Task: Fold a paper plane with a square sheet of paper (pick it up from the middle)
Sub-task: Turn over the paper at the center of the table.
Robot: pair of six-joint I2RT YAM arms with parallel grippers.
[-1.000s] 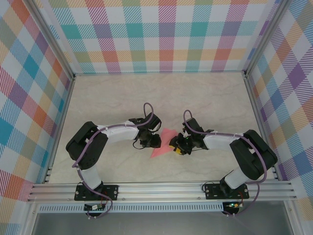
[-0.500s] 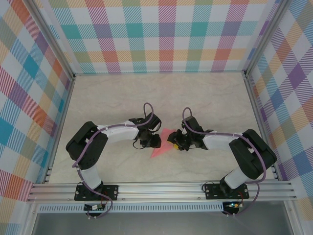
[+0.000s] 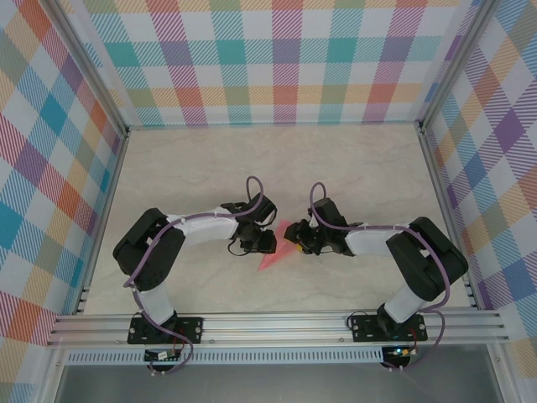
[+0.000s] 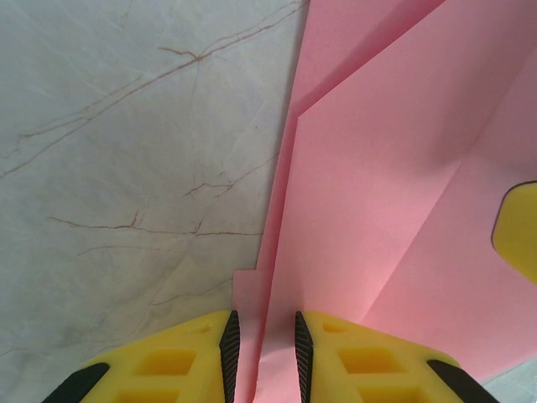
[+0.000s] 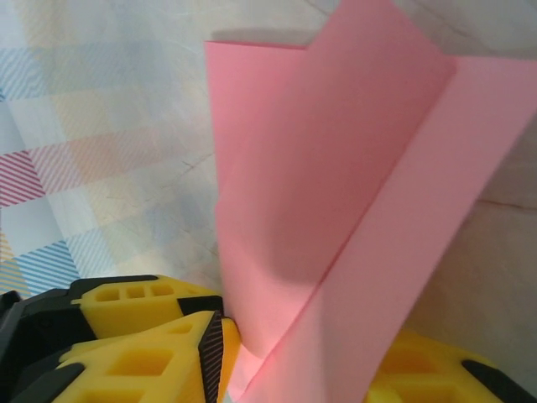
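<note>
Top external. The sheet of paper (image 3: 271, 258) lies on the marble table (image 3: 352, 168), just ahead of the arm bases and between the two wrists. Its outline is a pink triangle, so it is no longer square. The left gripper (image 3: 263, 243) sits at the sheet's left edge and the right gripper (image 3: 295, 245) at its right edge, the two heads close together. Jaw state is too small to read here.

Left wrist. The sheet of paper (image 4: 377, 168) covers the right half of the frame and lies flat on the table (image 4: 126, 168). It shows stacked layers, a stepped edge and a diagonal crease. The left gripper (image 4: 263, 357) has its jaws nearly together, with a narrow slot between the pads. The sheet's left margin runs into that slot. I cannot tell whether it is pinched or only lying under the tips. A yellow fingertip (image 4: 520, 228), probably the right gripper's, rests over the sheet at the right border.

Right wrist. The sheet of paper (image 5: 336, 185) rises steeply out of the right gripper (image 5: 294, 374), with a fold line running its length and one flap standing up. One yellow finger (image 5: 151, 344) bears against the paper's near face and the other shows behind it. Judgement: the jaws are part open around the folded layers, though the flap stands clear of the table.

Progress (judgement). Early folds are made, as the layering and triangular outline show. There is no slim dart with a point and central ridge yet. This looks like mid-fold, with the right side being turned over while the left side anchors. The remaining folds and the final creasing are not yet done.
</note>
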